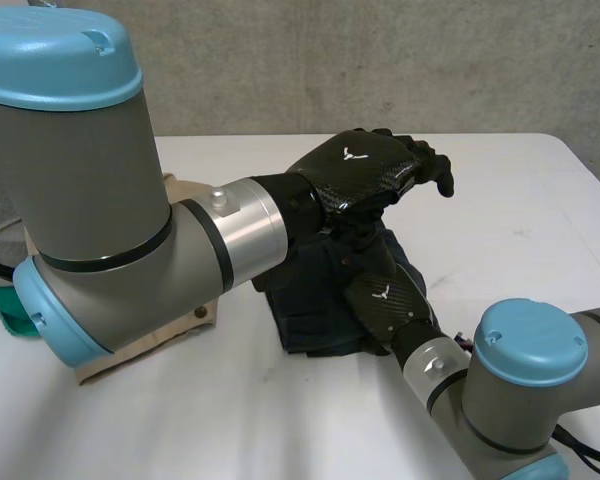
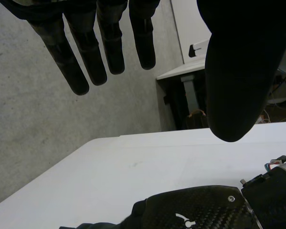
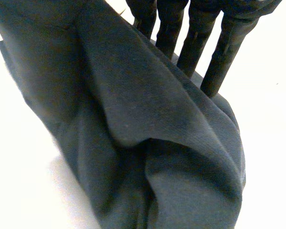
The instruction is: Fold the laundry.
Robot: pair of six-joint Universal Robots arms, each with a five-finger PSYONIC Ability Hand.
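At the far left, a scrap of green cloth [image 1: 2, 305]. Just beside it, a tan garment [image 1: 150, 345], lying flat on the white tabletop [image 1: 520, 220] and largely hidden under the left arm [image 1: 90, 200].

Towards the middle, a dark blue garment [image 1: 315, 300] — folded into a compact bundle, near the tan one; cannot tell whether the two touch.

Above the bundle's far side, the left hand [image 1: 365, 170], hanging clear of the fabric, back up, fingers relaxed and apart from the thumb, holding nothing. From the left wrist: fingers [image 2: 88, 52] straight and separate, thumb set wide of them, bare tabletop [image 2: 133, 162] beneath, and the back of the right hand [image 2: 195, 212] under the palm.

On the near right part of the bundle, the right hand [image 1: 385, 300], palm down on the fabric, reaching in from the right arm [image 1: 530, 370] at the lower right. From the right wrist: fingers [image 3: 195, 40] straight and slightly apart, tips down on the dark blue garment [image 3: 133, 119] just behind a raised fold — laid against it, not curled round it. Thick, creased layers under the palm, with white tabletop [image 3: 271, 119] on either side.
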